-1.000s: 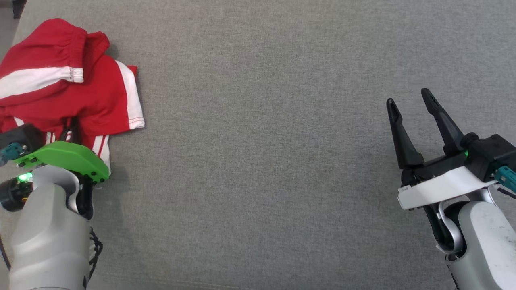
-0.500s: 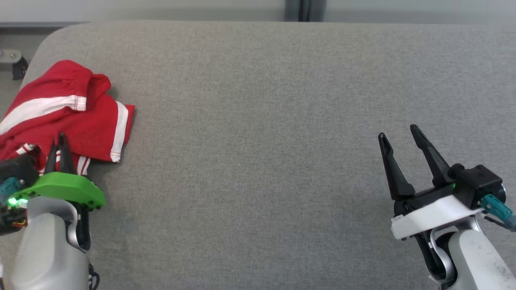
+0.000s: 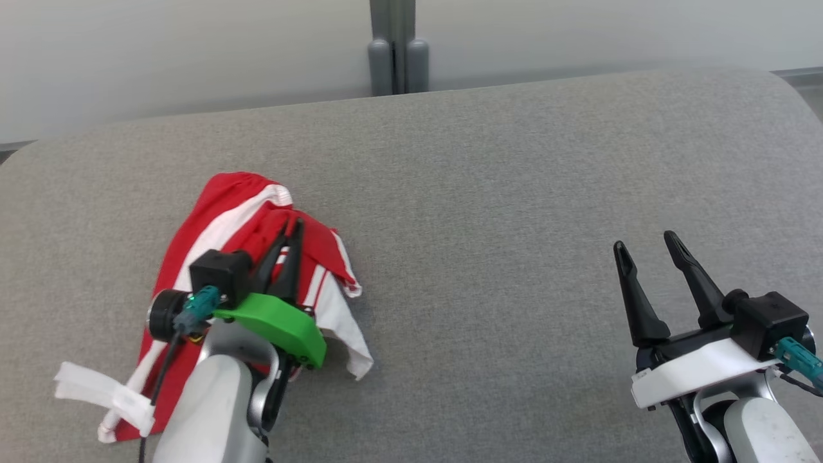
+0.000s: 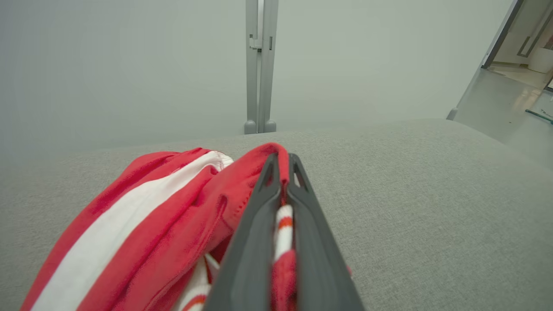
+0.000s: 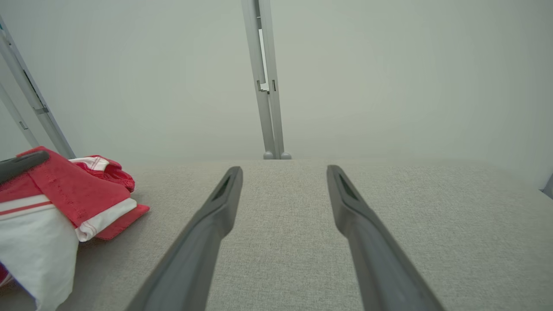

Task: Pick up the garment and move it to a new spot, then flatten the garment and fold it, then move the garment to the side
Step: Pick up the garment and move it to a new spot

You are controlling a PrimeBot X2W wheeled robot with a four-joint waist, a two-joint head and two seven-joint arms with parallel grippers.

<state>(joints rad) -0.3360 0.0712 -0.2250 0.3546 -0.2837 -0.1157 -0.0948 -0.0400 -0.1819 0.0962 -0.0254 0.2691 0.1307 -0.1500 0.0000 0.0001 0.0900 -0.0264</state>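
Observation:
The garment (image 3: 222, 209) is red with white stripes and bunches on the left part of the grey padded table (image 3: 488, 193). My left gripper (image 3: 290, 226) is shut on a fold of it, and the cloth drapes down around the fingers and the green wrist cover. In the left wrist view, striped red and white fabric of the garment (image 4: 142, 216) is pinched between the closed fingers of the left gripper (image 4: 283, 160). My right gripper (image 3: 644, 243) hovers open at the lower right, far from the cloth. In the right wrist view the right gripper (image 5: 284, 170) holds nothing, and the garment (image 5: 65, 190) hangs at the left.
A pale wall with a grey upright post (image 3: 392, 58) runs behind the table's far edge. The table's rounded corners show at far left and far right. A doorway and bare floor (image 4: 514, 90) lie to the right. A white tie (image 3: 96, 392) hangs from my left arm.
The head camera has tilted up, so the far edge and wall now show. My left gripper has raised the garment and carried it right, away from the table's left edge. The right gripper stays open.

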